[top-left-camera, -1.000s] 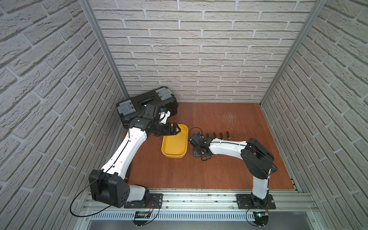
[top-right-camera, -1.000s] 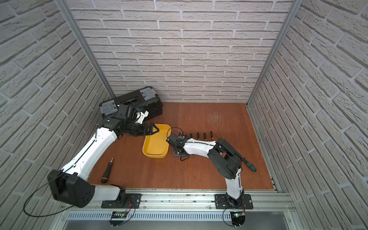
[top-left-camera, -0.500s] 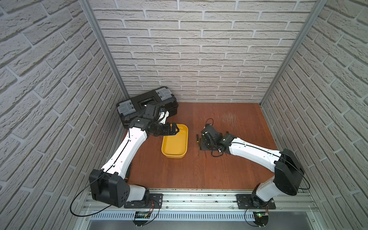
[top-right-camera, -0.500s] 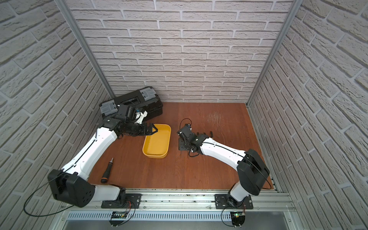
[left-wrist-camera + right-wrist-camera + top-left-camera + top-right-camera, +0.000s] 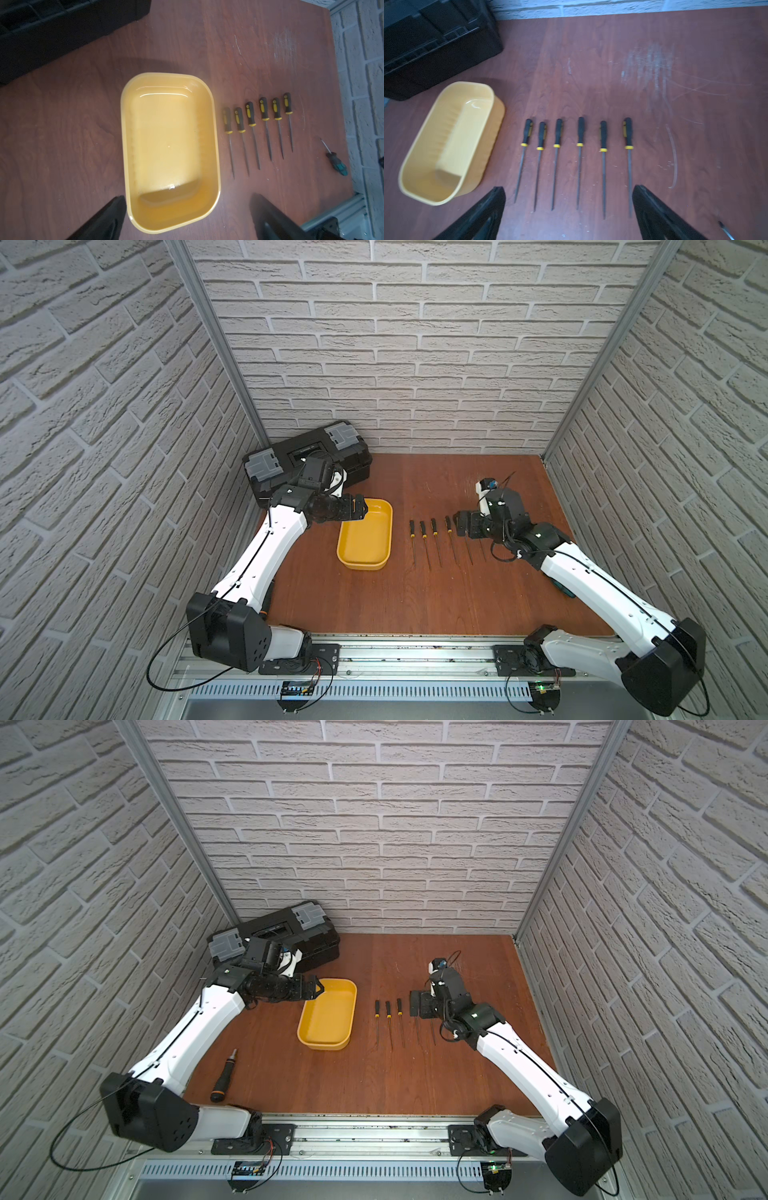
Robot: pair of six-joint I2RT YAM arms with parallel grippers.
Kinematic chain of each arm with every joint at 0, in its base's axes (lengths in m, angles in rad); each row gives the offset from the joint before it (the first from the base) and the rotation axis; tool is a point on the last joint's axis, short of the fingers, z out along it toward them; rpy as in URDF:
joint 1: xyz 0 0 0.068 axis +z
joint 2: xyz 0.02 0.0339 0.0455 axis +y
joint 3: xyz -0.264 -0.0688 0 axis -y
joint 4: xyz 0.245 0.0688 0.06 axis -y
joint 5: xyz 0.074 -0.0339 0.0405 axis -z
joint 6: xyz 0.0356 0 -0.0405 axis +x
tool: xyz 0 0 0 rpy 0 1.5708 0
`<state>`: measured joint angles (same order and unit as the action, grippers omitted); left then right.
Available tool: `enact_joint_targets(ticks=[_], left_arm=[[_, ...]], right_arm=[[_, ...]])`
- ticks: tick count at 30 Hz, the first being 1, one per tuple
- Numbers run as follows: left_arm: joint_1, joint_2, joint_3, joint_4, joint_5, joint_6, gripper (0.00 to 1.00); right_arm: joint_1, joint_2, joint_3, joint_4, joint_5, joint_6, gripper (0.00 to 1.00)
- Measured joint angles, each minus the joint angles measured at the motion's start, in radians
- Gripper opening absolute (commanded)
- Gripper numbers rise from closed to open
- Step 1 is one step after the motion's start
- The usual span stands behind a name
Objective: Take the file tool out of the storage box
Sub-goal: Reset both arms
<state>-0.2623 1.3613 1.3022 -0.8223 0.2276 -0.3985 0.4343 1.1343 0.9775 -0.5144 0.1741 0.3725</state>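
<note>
The yellow storage box point(image 5: 368, 537) point(image 5: 328, 1017) sits left of centre on the wooden table, and its inside point(image 5: 170, 135) point(image 5: 446, 145) holds nothing. Several file tools point(image 5: 434, 531) point(image 5: 388, 1011) point(image 5: 251, 116) point(image 5: 580, 133) with black and yellow handles lie in a row on the table right of the box. My left gripper point(image 5: 359, 508) point(image 5: 316, 988) point(image 5: 187, 199) hangs open over the box's far left corner. My right gripper point(image 5: 461, 522) point(image 5: 415, 1004) point(image 5: 568, 188) is open and empty above the right end of the row, covering the last files in both top views.
A black toolbox point(image 5: 307, 456) point(image 5: 274, 932) with grey latches stands in the back left corner. A black and orange screwdriver point(image 5: 224, 1073) lies front left by the left arm. A teal-handled screwdriver point(image 5: 336, 162) lies at the right, near the brick wall.
My right gripper has opened and moved right, from beside the storage box to the right end of the file row. The left arm has moved only slightly.
</note>
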Motion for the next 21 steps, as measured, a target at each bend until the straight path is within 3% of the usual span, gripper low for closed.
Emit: enact_joint_targets(ticks=[7,14,21], left_arm=[[0.011,-0.041,-0.029,0.06,-0.106,0.043,0.98],[0.049,-0.215,-0.248,0.222,-0.238,0.1,0.99],[0.154,-0.302,-0.398,0.339,-0.273,0.14,0.98]], right_arm=[[-0.146,-0.043,-0.055,0.037,0.015,-0.092,1.0],[-0.277,-0.029,-0.208,0.246,0.049,-0.203,1.0],[-0.428,0.037,-0.319,0.451,-0.005,-0.256,1.0]])
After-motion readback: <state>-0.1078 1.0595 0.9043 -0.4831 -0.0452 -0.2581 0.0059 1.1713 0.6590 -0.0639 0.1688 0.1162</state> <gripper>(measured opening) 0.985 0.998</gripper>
